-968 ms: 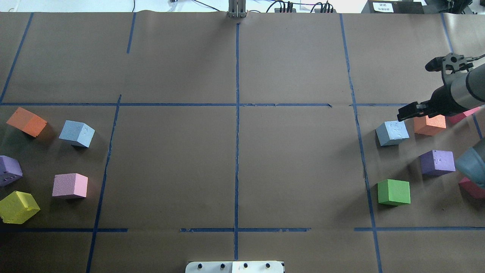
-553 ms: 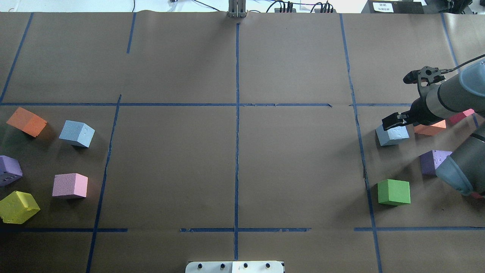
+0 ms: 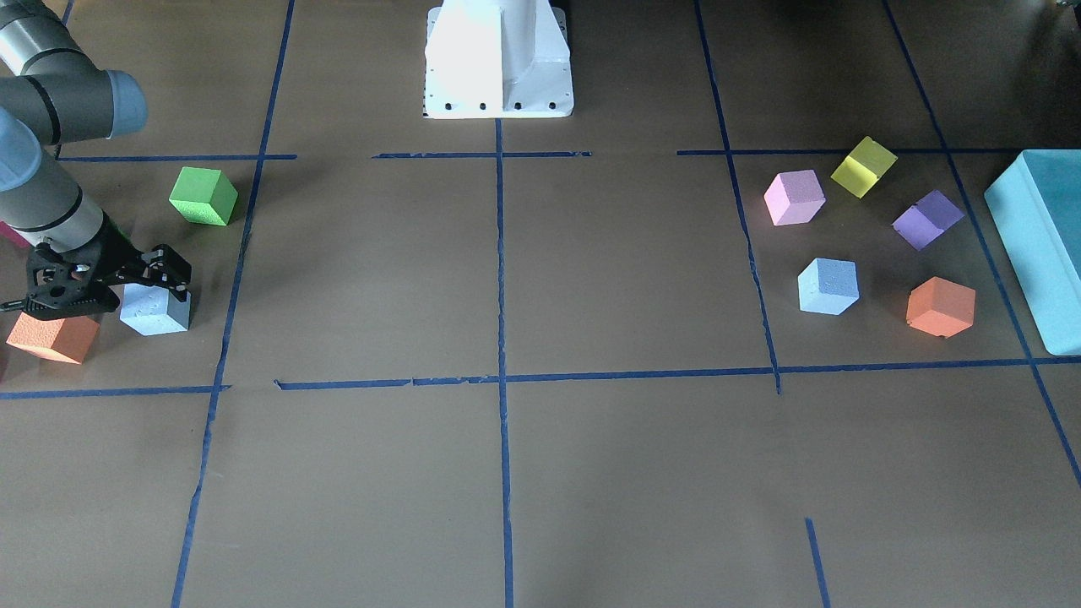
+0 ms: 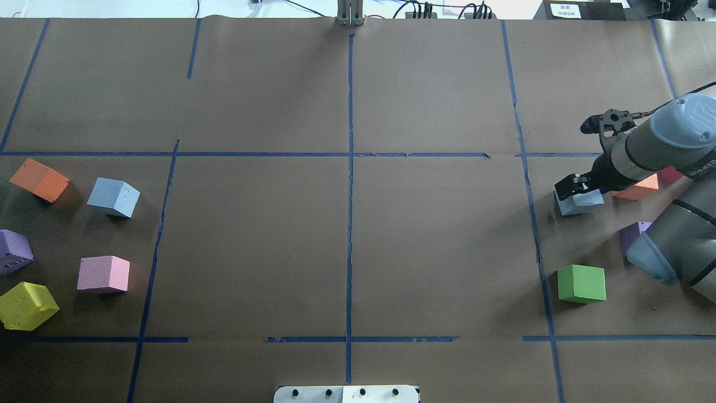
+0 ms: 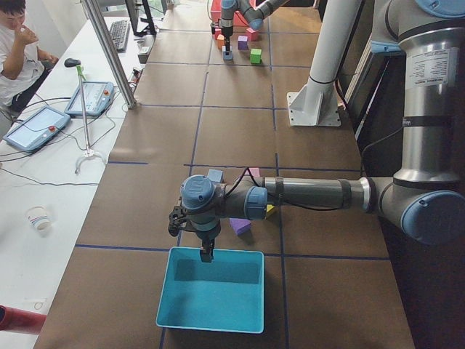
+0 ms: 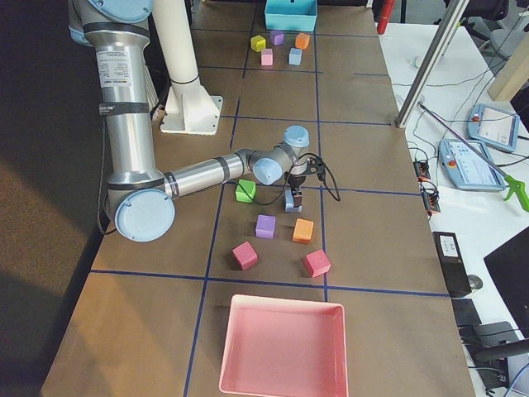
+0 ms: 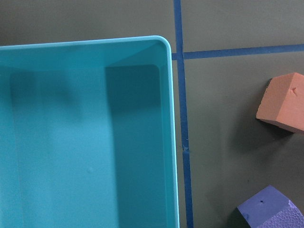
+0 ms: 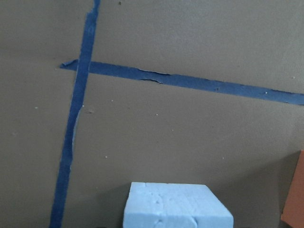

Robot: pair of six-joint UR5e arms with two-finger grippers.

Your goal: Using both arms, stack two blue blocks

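A pale blue block is sitting at the bottom edge on brown paper, with blue tape lines crossing beyond it and an orange cube peeking in at the right.

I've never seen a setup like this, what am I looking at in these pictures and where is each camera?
This is a robot with two grey arms at a paper-covered table. Two pictures look down on the table, one from behind the robot and one facing it; two look along it from the ends; two come from cameras on the wrists. Coloured foam cubes lie in two groups. The right arm's fingers are down at one blue block, which sits on the table. The other blue block lies untouched. The left arm's fingers hang over a teal box.
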